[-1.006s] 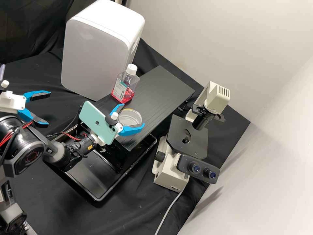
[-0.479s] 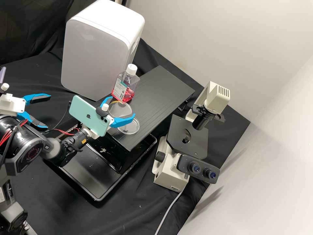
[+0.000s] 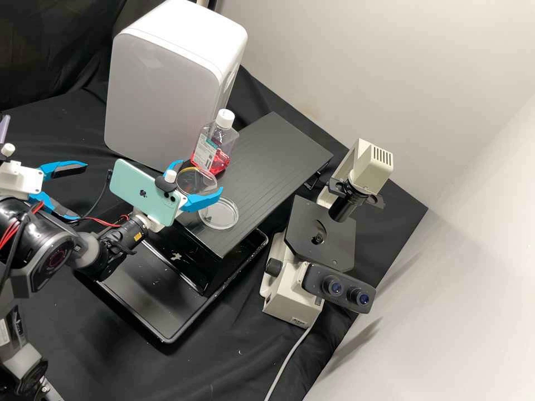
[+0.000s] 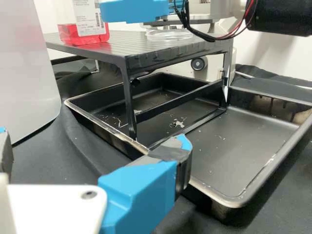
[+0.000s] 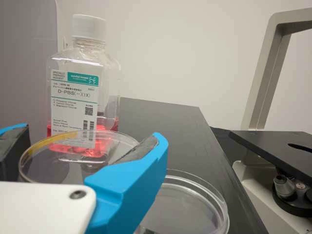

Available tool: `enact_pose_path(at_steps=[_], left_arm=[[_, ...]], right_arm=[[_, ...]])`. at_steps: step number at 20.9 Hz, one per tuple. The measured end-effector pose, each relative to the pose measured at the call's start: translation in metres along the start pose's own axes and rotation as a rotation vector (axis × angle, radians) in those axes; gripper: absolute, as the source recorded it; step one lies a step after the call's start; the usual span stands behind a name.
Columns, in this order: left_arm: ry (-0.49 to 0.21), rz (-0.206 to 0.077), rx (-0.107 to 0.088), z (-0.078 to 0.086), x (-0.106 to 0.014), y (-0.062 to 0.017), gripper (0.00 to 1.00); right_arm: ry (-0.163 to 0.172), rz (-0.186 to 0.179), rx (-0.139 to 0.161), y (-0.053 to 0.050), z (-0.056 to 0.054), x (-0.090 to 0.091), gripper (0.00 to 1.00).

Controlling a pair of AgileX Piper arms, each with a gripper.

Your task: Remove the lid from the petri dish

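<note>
Grips the clear lid (image 5: 63, 156) by its rim in the right gripper (image 3: 196, 182), tilted just above and clear of the open petri dish (image 3: 218, 211) on the black rack (image 3: 273, 150), with the left gripper (image 3: 75, 188) spread wide, well apart.

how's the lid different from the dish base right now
The lid is clamped in the right hand, raised off the shelf; the dish base lies on that shelf. The lid looks tilted, the dish base flat. The lid is nearer the bottle, the dish base nearer the shelf's front edge. Both are clear, round and shallow.
</note>
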Motion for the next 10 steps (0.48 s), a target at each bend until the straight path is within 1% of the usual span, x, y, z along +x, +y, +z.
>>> enact_pose_path(at_steps=[7,10], left_arm=[[0.002,0.000,-0.001,-0.0002,0.0000,0.0000,1.00],[0.002,0.000,-0.001,-0.0002,0.0000,0.0000,1.00]], right_arm=[[-0.015,-0.014,-0.001,-0.0045,0.0039,0.0015,0.00],[-0.032,-0.013,0.006,-0.0064,0.0062,0.0019,0.00]])
